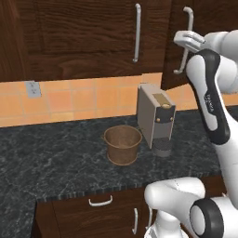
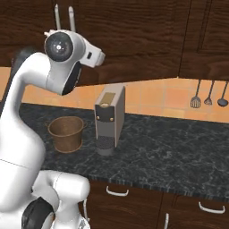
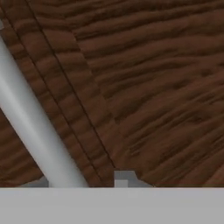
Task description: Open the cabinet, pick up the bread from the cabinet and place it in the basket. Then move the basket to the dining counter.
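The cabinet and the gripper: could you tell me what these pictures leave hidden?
- Bread: unseen behind the cabinet doors, right one slightly ajar in the left base view.
- Gripper: its fingers hidden by the hand; grip on the handle unclear.
- Basket: contents hidden by its rim.

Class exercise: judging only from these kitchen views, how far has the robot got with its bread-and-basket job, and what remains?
Nothing looks finished yet. The right cabinet door appears slightly ajar, and no bread is visible. In hand: the tool is raised at the right door's silver handle; the hand view shows that bar close against the wood. Left: open the door wider, put bread in the empty basket beside the coffee machine, then carry it to the dining counter.
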